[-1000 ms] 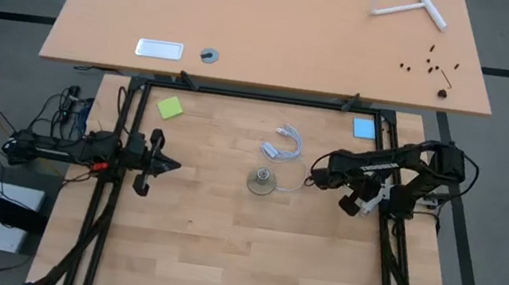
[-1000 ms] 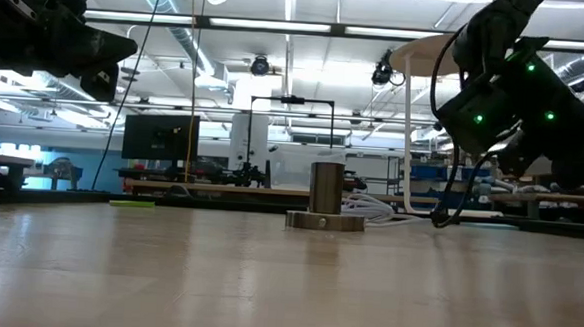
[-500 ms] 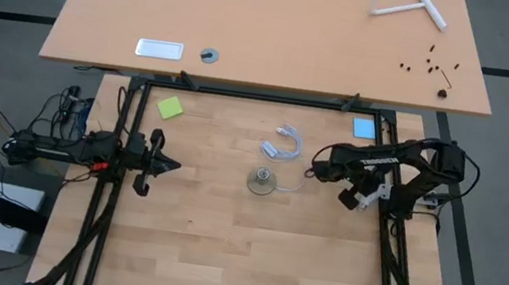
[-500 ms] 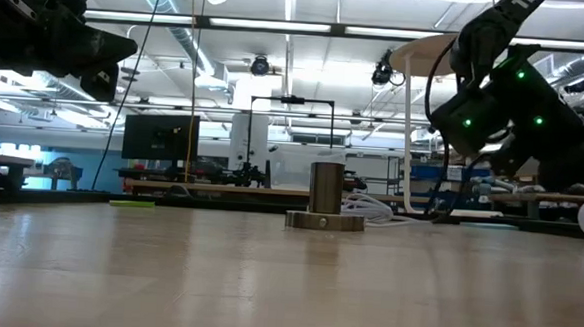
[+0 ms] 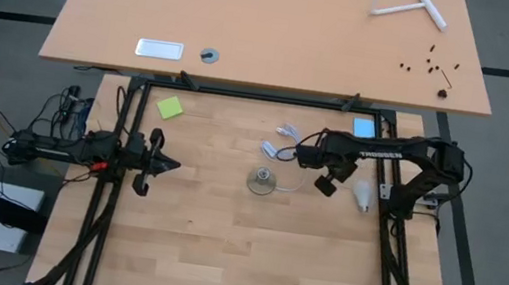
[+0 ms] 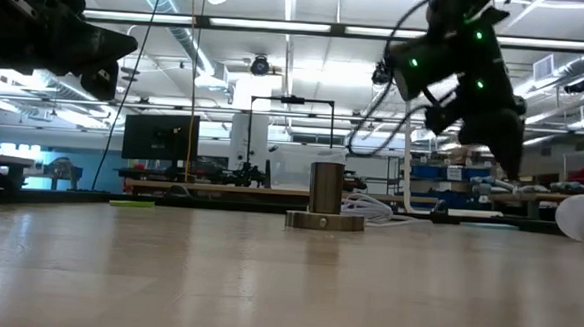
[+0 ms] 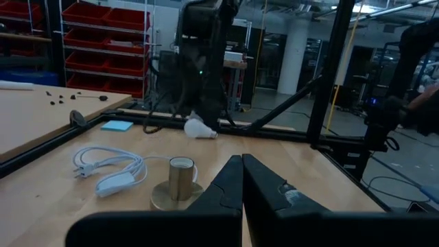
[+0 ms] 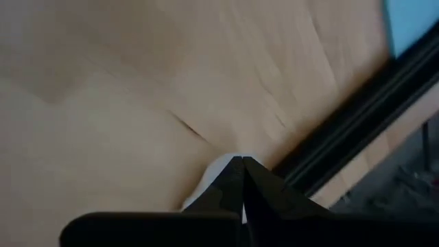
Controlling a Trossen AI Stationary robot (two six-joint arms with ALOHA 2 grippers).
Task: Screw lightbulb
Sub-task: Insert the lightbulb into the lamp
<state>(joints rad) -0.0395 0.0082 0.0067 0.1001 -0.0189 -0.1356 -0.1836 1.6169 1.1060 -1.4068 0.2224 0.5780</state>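
The right hand, dark pointed fingers pinched together on nothing, hovers over the pale wood-grain tabletop near the squat metal socket. The frosted pear-shaped lightbulb lies free to the right of it. The left hand waits closed, empty.

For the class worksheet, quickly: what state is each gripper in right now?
Left gripper: shut, holding nothing, waiting at the table's left edge.
Right gripper: shut, holding nothing; the lightbulb lies loose on the table.
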